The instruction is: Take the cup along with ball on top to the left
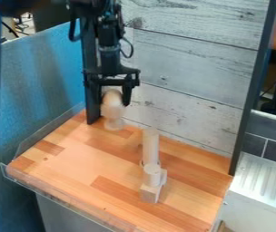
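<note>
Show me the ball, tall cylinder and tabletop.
Ball (112, 108): camera view, on its rounded side.
Tall cylinder (150, 146): camera view, on its upright side.
Tabletop (71, 170): camera view, on bare wood.

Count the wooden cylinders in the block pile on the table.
2: a tall cylinder standing upright nearer the wall, and a short cylinder in front of it, atop a pale block. Others could be hidden behind these.

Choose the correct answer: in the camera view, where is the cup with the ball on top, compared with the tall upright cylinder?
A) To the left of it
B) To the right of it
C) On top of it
A, because the cup with the ball on top is at the gripper, left of the tall upright cylinder.
</note>
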`<control>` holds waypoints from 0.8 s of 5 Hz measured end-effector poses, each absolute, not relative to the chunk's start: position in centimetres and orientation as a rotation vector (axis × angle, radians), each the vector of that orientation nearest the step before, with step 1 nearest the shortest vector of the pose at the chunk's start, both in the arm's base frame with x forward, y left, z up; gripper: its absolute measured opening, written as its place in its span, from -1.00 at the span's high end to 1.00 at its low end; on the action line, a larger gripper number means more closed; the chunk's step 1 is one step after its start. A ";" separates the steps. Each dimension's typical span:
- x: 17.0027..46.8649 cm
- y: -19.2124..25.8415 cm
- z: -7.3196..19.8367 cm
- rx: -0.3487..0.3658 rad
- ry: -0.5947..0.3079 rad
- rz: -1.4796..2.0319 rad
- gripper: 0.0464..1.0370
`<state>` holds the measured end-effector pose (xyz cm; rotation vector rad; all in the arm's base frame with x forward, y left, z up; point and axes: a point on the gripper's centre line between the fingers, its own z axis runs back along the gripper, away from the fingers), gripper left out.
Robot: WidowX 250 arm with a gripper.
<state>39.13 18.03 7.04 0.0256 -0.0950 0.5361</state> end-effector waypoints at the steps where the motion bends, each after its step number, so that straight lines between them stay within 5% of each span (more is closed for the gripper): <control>1: 40.2 19.1 3.9 0.051 -0.090 0.539 -0.63; 2: 40.7 19.8 1.4 0.086 -0.100 0.523 -0.63; 4: 40.8 19.7 0.3 0.090 -0.137 0.511 -0.77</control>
